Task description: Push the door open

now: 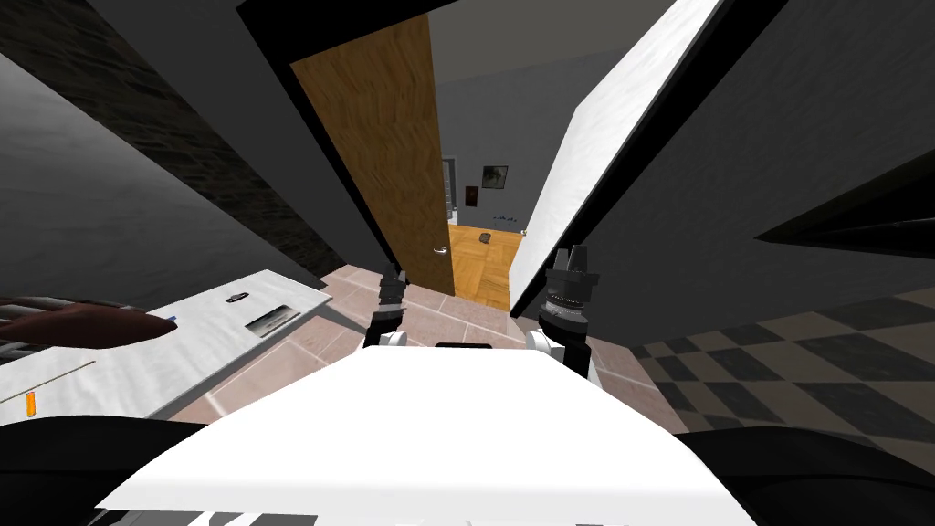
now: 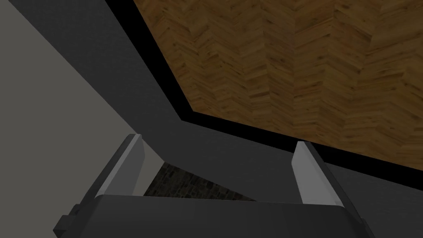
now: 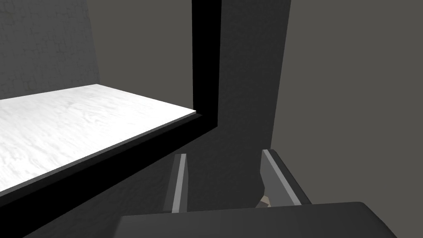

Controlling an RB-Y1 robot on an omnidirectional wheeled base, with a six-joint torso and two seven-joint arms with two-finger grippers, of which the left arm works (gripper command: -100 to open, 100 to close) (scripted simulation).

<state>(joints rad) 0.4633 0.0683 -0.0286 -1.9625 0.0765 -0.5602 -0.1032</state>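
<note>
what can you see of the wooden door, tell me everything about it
The wooden door is a flat brown slab with herringbone-like wood grain and no panels. A small silvery lever handle sits near its free edge. It hangs in a black frame and stands partly open, showing a wooden floor beyond. The left pincer, open, is close before its face; nothing visibly touches it.

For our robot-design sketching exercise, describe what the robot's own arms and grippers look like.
The left arm and right arm are white links that end in dark wrist joints, and the right wrist is ringed. The left gripper and right gripper each have a dark grey box body with two thin, flat, light grey blade fingers. No cables or markings are visible.
</note>
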